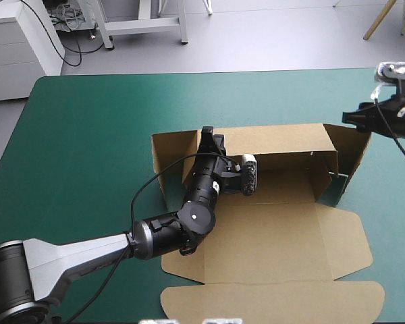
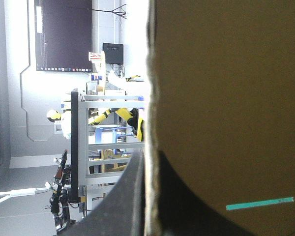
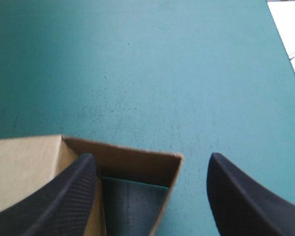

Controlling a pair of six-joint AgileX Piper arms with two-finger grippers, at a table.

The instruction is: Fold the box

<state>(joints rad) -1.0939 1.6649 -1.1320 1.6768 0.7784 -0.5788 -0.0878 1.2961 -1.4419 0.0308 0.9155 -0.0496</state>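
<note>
Wall-raising step: box [image 1: 277, 233] mid-table, left gripper [image 1: 208, 139] pinching its raised far wall [image 1: 283, 138], right gripper [image 3: 151, 156] spread wide over the right corner flap [image 1: 352, 156], which probably needs tucking in next.

matt brown board box [image 1: 270, 250]

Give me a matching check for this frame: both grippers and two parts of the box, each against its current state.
Things, all at the box:
1. left gripper
2. right gripper
3. far wall
4. near flap

States:
A. lying flat
B. open, above the right end
C. standing upright
D. shut on the far wall

Pairs: 1-D, 2-B, 3-C, 4-A.
</note>
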